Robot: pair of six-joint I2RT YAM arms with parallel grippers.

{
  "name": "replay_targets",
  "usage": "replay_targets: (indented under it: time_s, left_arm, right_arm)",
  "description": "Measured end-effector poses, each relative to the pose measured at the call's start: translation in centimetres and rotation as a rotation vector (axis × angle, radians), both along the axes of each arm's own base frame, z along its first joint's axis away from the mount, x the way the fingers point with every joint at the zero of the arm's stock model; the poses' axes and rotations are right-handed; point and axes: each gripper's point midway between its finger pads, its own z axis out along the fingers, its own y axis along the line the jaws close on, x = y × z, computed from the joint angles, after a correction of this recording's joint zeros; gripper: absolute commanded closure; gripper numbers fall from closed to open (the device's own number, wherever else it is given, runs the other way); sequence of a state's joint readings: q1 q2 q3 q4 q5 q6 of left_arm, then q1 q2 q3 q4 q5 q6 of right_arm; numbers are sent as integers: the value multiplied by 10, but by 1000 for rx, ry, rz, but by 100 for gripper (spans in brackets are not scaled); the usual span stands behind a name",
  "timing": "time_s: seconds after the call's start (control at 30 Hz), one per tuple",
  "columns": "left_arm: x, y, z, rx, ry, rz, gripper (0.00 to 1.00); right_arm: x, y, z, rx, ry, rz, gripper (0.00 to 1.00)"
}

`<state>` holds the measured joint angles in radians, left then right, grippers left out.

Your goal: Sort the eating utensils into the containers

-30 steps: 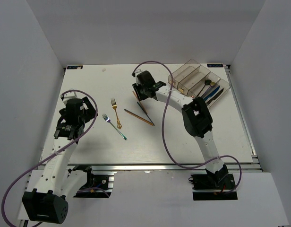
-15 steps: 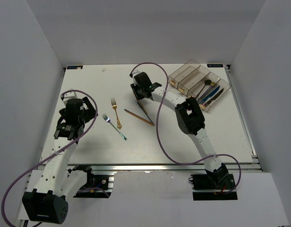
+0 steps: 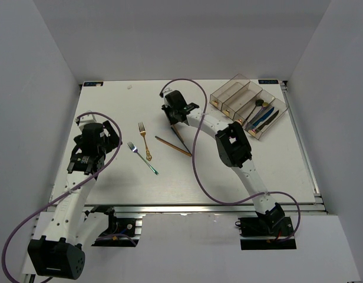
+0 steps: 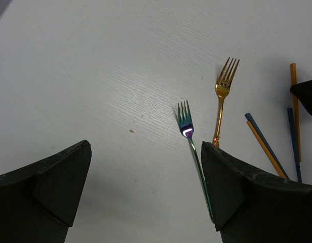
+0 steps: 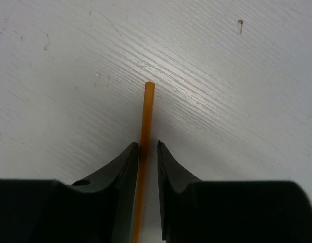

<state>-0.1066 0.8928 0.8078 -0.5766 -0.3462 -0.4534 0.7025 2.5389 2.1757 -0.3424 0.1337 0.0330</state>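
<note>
My right gripper is down on the table at the far end of a gold chopstick. Its jaws straddle the stick, very narrow; the left finger touches it and a thin gap shows on the right. More gold and dark chopsticks lie just nearer. A gold fork and a silver-teal fork lie left of centre. My left gripper hovers open and empty left of the forks; the teal fork lies by its right finger. The containers stand at the far right.
Two of the bins hold a black spoon and a blue knife; the two left bins look empty. The right arm's purple cable loops over the table's middle. White walls close in the table on three sides.
My right gripper has come down and a little left to the chopsticks, and its jaws have narrowed round the gold one. The left arm has stayed still.
</note>
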Motion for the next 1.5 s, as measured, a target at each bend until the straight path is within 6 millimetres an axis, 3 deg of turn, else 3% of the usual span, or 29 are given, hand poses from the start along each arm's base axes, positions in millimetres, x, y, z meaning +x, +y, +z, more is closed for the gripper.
replay_targets:
  time_s: [0.03, 0.13, 0.33, 0.53, 0.6, 0.67, 0.8, 0.83, 0.9, 0.97, 1.03, 1.1, 1.2, 1.37, 1.5]
  left_arm:
    - [0, 0, 0, 0, 0, 0, 2]
    - [0, 0, 0, -1, 0, -2, 2]
    - [0, -1, 0, -4, 0, -6, 2]
    - [0, -1, 0, -4, -1, -6, 2]
    - [0, -1, 1, -4, -2, -6, 2]
    - [0, -1, 1, -5, -4, -6, 2]
    - [-1, -1, 3, -5, -10, -6, 2]
    - [-1, -1, 3, -6, -12, -6, 2]
    - [-1, -1, 5, -6, -18, -6, 2]
    - [-1, -1, 6, -6, -22, -6, 2]
    - [-2, -1, 6, -7, -23, -6, 2]
    - [-2, -1, 6, -7, -23, -7, 2]
    - [-2, -1, 6, -7, -23, -7, 2]
    - [-1, -2, 6, -9, -23, -9, 2]
    - [-1, -2, 5, -10, -20, -12, 2]
  right_arm:
    - [0, 0, 0, 0, 1, 1, 85]
    - [-1, -1, -1, -10, 0, 6, 100]
    - [-2, -13, 0, -16, 12, -6, 100]
    - [-13, -61, 14, -42, 80, -70, 100]
    - [-18, -76, 36, -13, 83, -94, 100]
    - [-19, -93, 71, 52, 65, -142, 100]
    - [-1, -140, 170, 244, -68, -296, 100]
    - [6, -153, 186, 279, -96, -337, 100]
    - [31, -209, 225, 397, -174, -501, 100]
    - [56, -270, 239, 468, -228, -667, 100]
    - [75, -330, 230, 514, -240, -840, 100]
    - [87, -377, 209, 540, -225, -979, 100]
    - [97, -418, 166, 556, -166, -1130, 100]
    - [102, -435, 121, 578, -88, -1225, 100]
    - [104, -433, 113, 597, -70, -1236, 100]
